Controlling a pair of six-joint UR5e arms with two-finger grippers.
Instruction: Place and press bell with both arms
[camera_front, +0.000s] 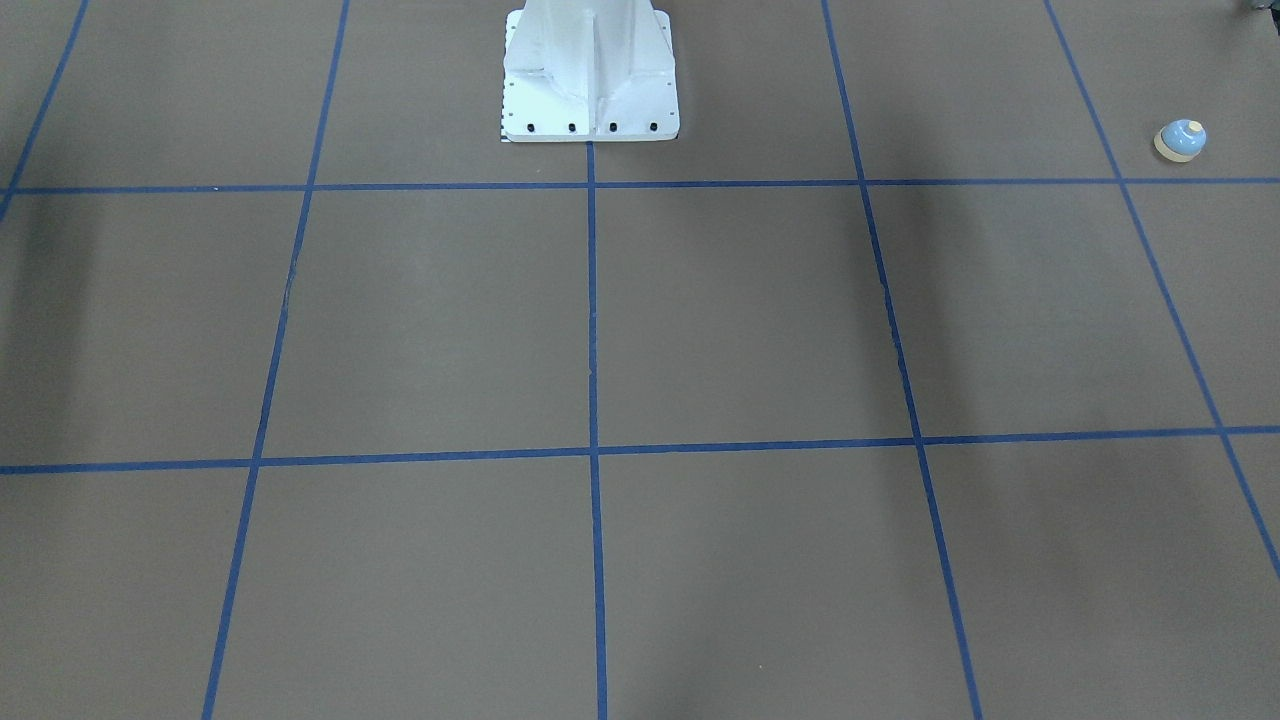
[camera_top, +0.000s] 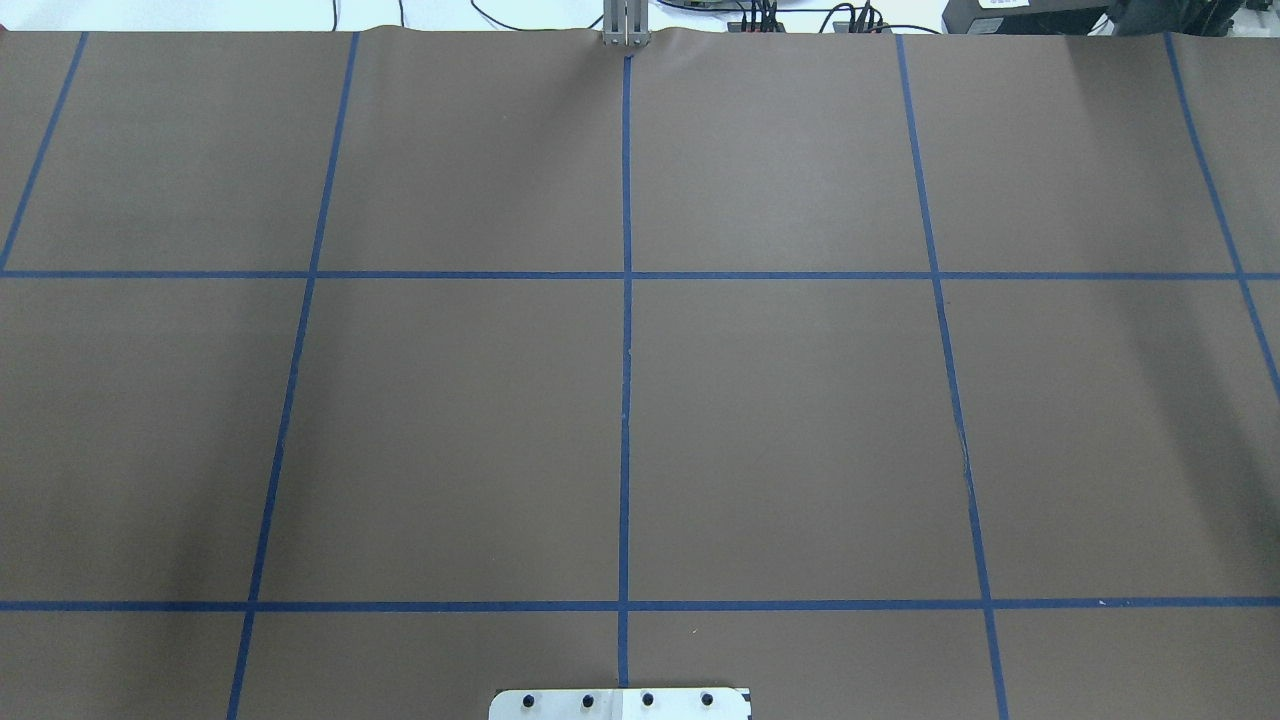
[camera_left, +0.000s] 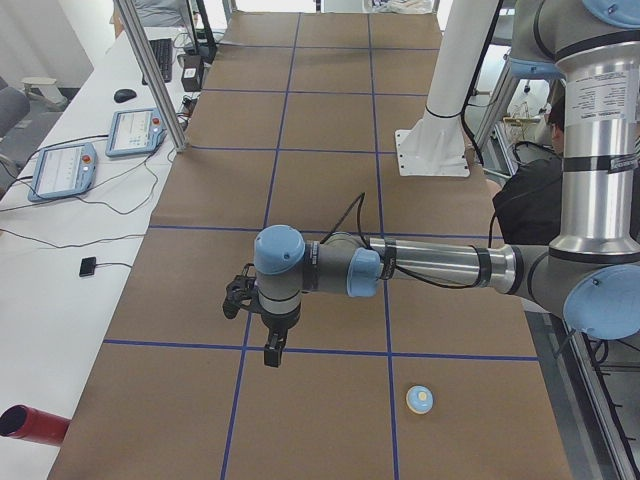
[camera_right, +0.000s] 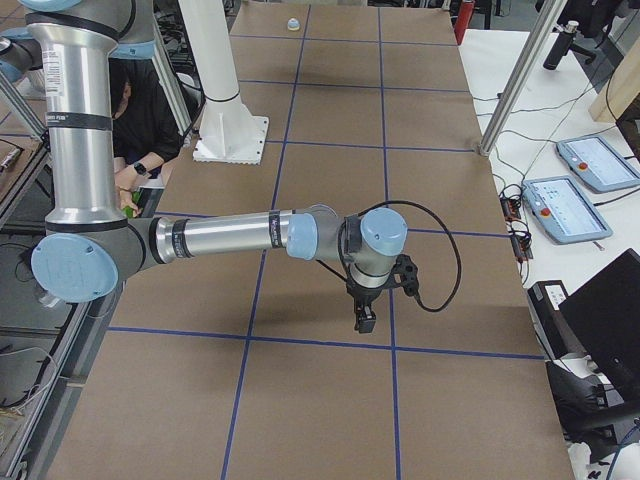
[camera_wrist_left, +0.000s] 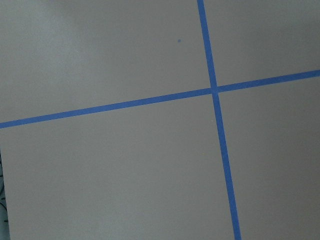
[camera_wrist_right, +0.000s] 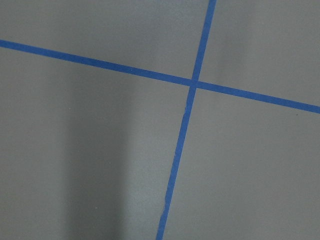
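Red tube (camera_left: 30, 425), bell (camera_left: 419, 399) lie apart from left hand (camera_left: 272, 354), right hand (camera_right: 365, 321); both hands are empty; cannot tell whether they are open or closed.

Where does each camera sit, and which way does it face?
Front-facing: across the table, facing the robot; shows pedestal, bell, no arms.
Overhead: behind the robot, looking down; only pedestal base.
Exterior left: table's left end; left arm near; bell shared with front-facing.
Exterior right: right end; right arm near.
Left wrist: down at taped table; no robot parts.
Right wrist: likewise.
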